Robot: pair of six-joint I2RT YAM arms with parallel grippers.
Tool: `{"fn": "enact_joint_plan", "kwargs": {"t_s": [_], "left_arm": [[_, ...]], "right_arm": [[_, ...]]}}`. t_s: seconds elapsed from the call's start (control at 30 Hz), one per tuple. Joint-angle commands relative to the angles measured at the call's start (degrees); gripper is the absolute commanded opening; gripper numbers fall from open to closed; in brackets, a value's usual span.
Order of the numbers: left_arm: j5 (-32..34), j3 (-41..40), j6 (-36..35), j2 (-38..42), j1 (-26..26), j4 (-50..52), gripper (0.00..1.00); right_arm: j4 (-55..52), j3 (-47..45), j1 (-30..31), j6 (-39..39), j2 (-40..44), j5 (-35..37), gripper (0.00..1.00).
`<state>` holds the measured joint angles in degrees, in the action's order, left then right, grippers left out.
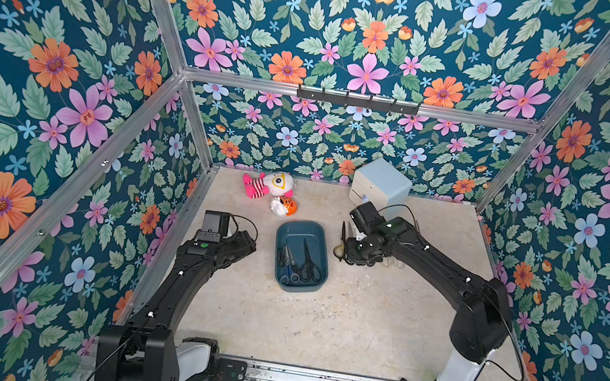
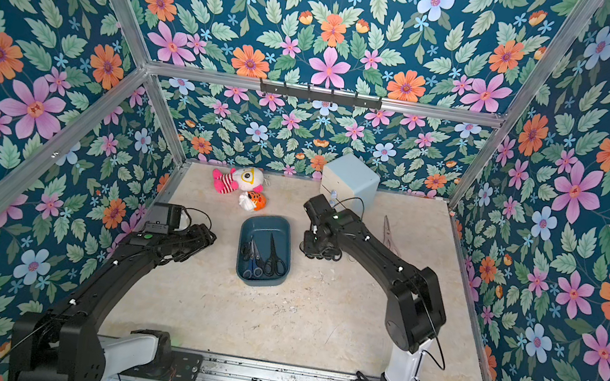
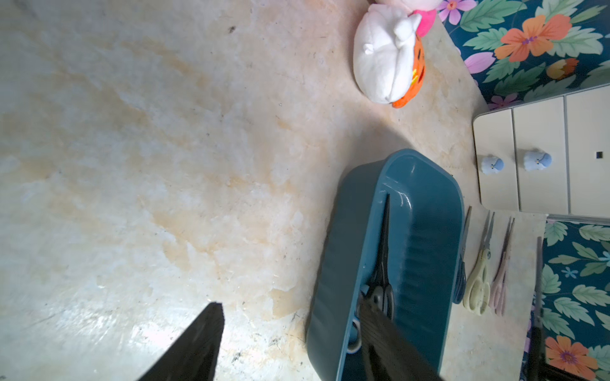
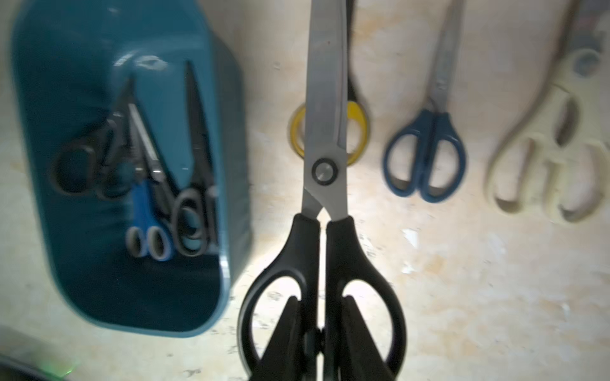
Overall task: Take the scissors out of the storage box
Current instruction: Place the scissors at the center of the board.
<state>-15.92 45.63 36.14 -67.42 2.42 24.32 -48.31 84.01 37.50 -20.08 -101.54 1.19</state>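
The teal storage box [image 1: 301, 232] [image 2: 268, 229] sits mid-table with several scissors inside: a long black pair [image 1: 309, 260], a blue-handled pair [image 4: 147, 211] and another black pair [image 4: 89, 158]. My right gripper [image 4: 320, 298] [image 1: 348, 244] hovers just right of the box. It is shut on large black-handled scissors [image 4: 325, 148], with its fingers through the loops. Below them lie a yellow-black pair [image 4: 359, 122], a blue pair [image 4: 425, 155] and a cream pair [image 4: 544, 165]. A pink pair [image 3: 500, 273] lies beyond. My left gripper [image 3: 289, 302] is open, hovering just left of the box.
Two plush toys [image 1: 274, 191] lie behind the box. A pale blue drawer cube [image 1: 381, 185] stands at the back, right of centre. Flowered walls and metal rails enclose the table on three sides.
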Motion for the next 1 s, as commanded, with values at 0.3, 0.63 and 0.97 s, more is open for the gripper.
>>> {"fn": "enact_joint_plan", "kwargs": {"t_s": [0.3,0.63,0.97], "left_arm": [[5.58,6.29,2.67,-7.26,10.87,-4.75,0.7],[6.51,4.67,3.76,-6.29,11.38,-5.68,0.7],[8.1,1.72,4.41,-3.82,11.33,-5.48,0.7]], "right_arm": [[-1.4,-22.84,-14.71,3.01,14.57,3.88,0.0],[5.16,-29.22,-16.03,2.17,14.22,-1.39,0.0],[10.81,-34.56,-12.79,-1.35,13.12,-3.72,0.0]]}}
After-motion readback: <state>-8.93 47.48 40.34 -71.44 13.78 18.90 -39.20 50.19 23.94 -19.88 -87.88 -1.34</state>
